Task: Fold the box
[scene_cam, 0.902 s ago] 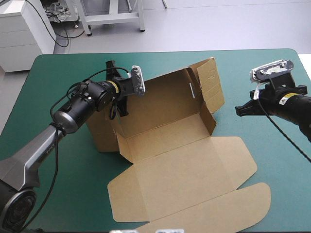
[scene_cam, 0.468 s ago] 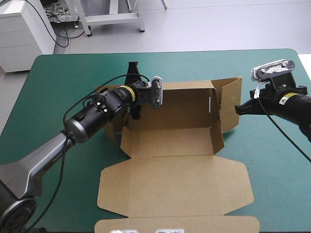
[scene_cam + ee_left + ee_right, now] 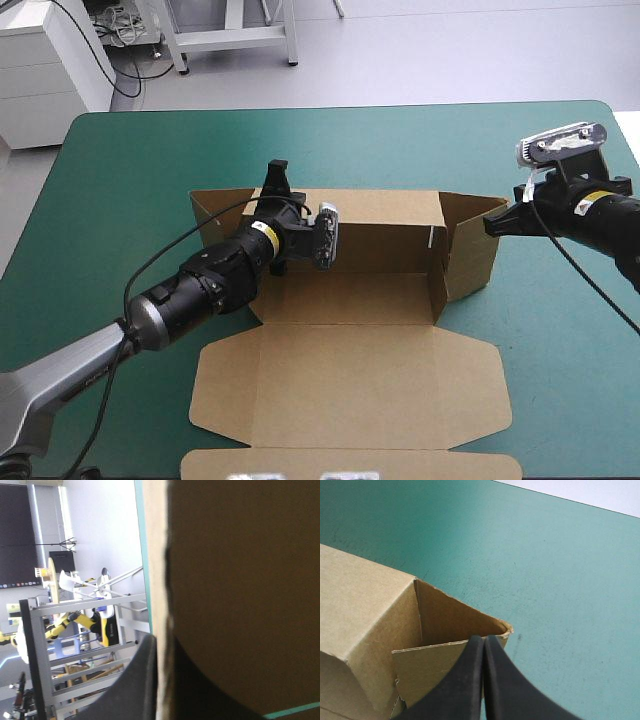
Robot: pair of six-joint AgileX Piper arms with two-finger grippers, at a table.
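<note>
The brown box [image 3: 350,300] lies in the middle of the table, its back wall [image 3: 380,235] upright and its lid [image 3: 350,385] flat toward the near edge. My left gripper [image 3: 280,205] is shut on the back wall's top edge near its left end. In the left wrist view the board [image 3: 240,580] runs between the left gripper [image 3: 160,645] fingers. My right gripper [image 3: 491,222] is shut, its tip above the right side flap [image 3: 470,255]. The right wrist view shows that right gripper [image 3: 484,639] in the air above the flap [image 3: 450,620].
Bare teal-green cover [image 3: 130,150] surrounds the box on the left, the far side and the right [image 3: 560,570]. The lid's front strip [image 3: 350,465] reaches the table's near edge. A left side flap [image 3: 215,210] stands out behind my left arm.
My left gripper has swung the box round and toward the near edge, so it now sits square to the table. The right side flap has moved beneath my right gripper, which has not moved.
</note>
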